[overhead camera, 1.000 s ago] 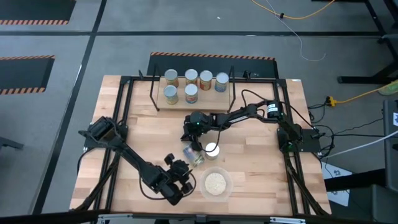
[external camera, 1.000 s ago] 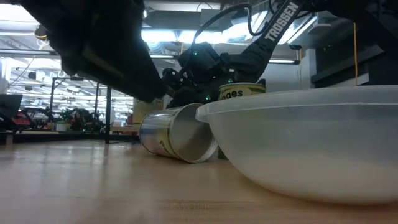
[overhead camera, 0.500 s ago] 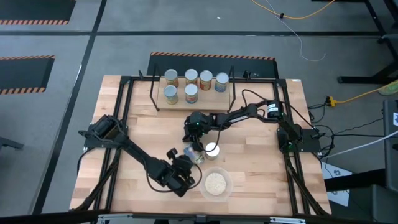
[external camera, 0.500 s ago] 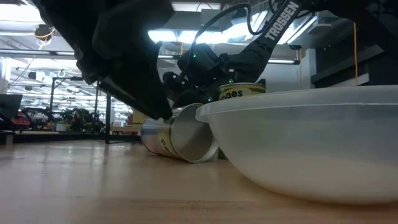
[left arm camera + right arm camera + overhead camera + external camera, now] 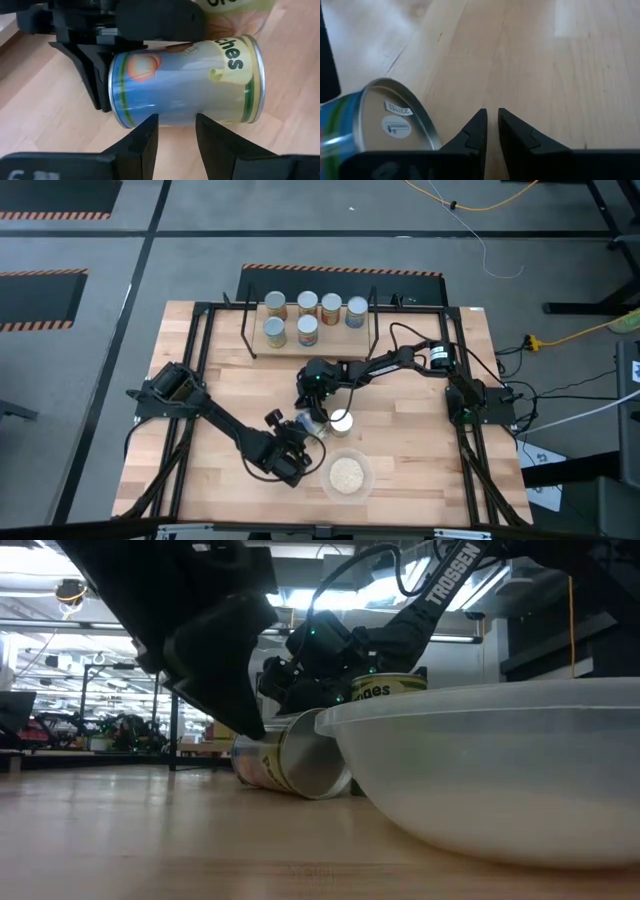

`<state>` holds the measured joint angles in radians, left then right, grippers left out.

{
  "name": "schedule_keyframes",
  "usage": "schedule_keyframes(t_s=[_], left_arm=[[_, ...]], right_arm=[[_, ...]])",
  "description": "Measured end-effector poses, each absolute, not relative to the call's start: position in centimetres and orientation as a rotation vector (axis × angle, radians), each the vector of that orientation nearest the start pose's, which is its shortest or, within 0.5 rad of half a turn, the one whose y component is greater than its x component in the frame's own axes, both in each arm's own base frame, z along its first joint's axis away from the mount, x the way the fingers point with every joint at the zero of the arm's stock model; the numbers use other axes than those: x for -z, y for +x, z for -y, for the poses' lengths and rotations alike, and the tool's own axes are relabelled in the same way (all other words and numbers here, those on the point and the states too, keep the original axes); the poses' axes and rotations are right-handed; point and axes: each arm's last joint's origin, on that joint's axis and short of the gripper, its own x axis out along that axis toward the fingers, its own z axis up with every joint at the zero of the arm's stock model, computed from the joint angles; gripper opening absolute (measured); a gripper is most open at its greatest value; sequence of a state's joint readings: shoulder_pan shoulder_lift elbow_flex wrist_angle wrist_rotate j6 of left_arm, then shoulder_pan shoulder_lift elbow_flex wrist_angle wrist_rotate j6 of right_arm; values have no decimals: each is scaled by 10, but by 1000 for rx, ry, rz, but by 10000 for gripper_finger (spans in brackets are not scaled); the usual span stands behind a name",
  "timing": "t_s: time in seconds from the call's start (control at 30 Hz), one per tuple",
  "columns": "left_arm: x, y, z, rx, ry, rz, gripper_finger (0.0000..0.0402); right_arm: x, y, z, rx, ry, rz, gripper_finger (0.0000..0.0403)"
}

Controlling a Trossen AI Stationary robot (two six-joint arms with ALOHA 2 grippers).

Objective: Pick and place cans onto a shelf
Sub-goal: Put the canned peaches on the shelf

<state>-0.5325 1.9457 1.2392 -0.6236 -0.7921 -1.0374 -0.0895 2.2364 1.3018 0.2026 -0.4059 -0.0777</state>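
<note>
One can [image 5: 185, 82] with a blue and yellow-green label lies on its side on the table [image 5: 230, 380], seen too in the low view [image 5: 290, 762]. My left gripper [image 5: 176, 122] stands open at its curved side, nothing between the fingers. My right gripper [image 5: 491, 116], almost shut to a slit, hangs over bare wood beside the can's flat end [image 5: 390, 125]. A second can [image 5: 341, 421] stands upright next to them. Several cans stand on the shelf [image 5: 350, 335] at the far edge. My left gripper's fingertips [image 5: 150, 122] reach the lying can's curved side [image 5: 175, 112] from the table's near side, slanting down; whether they touch it I cannot tell. My right gripper stands at the can's flat end; its own body hides any touching.
A clear bowl [image 5: 347, 475] of pale grains sits on the table just near of the two loose cans, close to my left gripper [image 5: 300, 440]. My right gripper [image 5: 315, 395] is on their far side. The table's left half holds my left arm and part of the shelf.
My left gripper has travelled from beside the bowl toward the table's far edge, up to the lying can, turning as it went. My right gripper has kept its place.
</note>
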Motion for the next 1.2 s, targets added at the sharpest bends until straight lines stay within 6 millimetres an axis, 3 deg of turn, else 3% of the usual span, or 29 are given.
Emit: schedule_keyframes(t_s=[0.37, 0.67, 0.87, 1.2], left_arm=[[-150, 323, 154, -742, -74, -816, 124], [-150, 323, 152, -764, -53, -794, 124], [-151, 323, 152, -774, -42, -770, 124], [-172, 326, 161, -683, -188, -702, 124]], right_arm=[[-88, 444, 33, -357, 155, -714, 52], [-106, 435, 42, -362, 151, -761, 52], [-108, 429, 43, -375, 120, -808, 52], [-106, 422, 42, -386, 127, -887, 52]])
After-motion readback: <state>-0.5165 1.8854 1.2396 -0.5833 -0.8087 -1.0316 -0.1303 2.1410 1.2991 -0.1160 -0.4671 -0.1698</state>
